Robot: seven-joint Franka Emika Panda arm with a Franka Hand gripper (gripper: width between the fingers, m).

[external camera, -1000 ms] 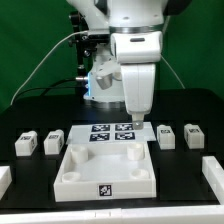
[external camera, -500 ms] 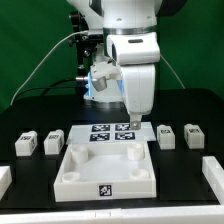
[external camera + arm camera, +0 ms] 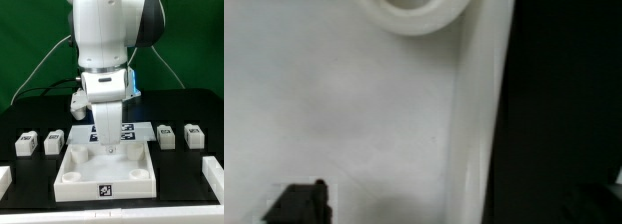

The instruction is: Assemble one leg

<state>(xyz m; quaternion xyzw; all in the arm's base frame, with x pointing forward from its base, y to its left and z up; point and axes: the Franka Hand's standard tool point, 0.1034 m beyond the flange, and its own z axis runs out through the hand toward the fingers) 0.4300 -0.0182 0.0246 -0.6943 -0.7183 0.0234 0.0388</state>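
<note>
We see the arm bent down over the middle of the table (image 3: 30, 120), with its gripper (image 3: 108, 148) lowered into the back part of the large white tray-like piece (image 3: 70, 172), close to that piece's inner floor. In the wrist view one dark fingertip (image 3: 299, 203) shows well off to one side over the tray's bare white surface (image 3: 349, 110). From this we judge the jaws to stand apart with nothing held between them. The other fingertip is hard to make out against the black table beyond the tray's wall. A round corner hole (image 3: 411, 15) of the tray also lies in that view. None of the small blocks is touched. A leg (image 3: 25, 144) and a second leg (image 3: 53, 143) sit side by side on the table at the exterior view's left of the tray. A third leg (image 3: 167, 134) and a fourth leg (image 3: 193, 134) sit at its right, all apart from the gripper. Behind the tray, the marker board (image 3: 126, 130) is partly hidden by the arm.
</note>
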